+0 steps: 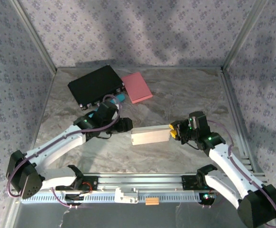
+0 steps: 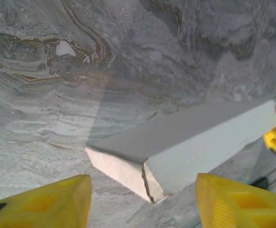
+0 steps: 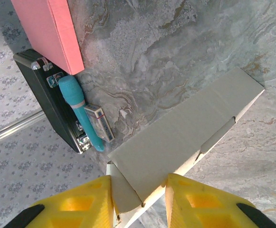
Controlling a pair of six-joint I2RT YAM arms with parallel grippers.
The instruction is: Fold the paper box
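The paper box (image 1: 150,136) is a long, slim block of pale off-white card held up above the marbled desk (image 1: 185,95). Its top panel is smooth, a tucked tab shows along one long edge, and the end flaps sit not quite flush. The right fingers (image 3: 199,204) pinch one end of it between them, while the left fingers (image 2: 57,202) stand spread, with the other end lying between and just ahead of their tips, untouched.

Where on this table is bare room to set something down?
Free: far right of table, between pink box and right wall; the near strip between white box and arm bases. Crowded: far left, around case and microphone.
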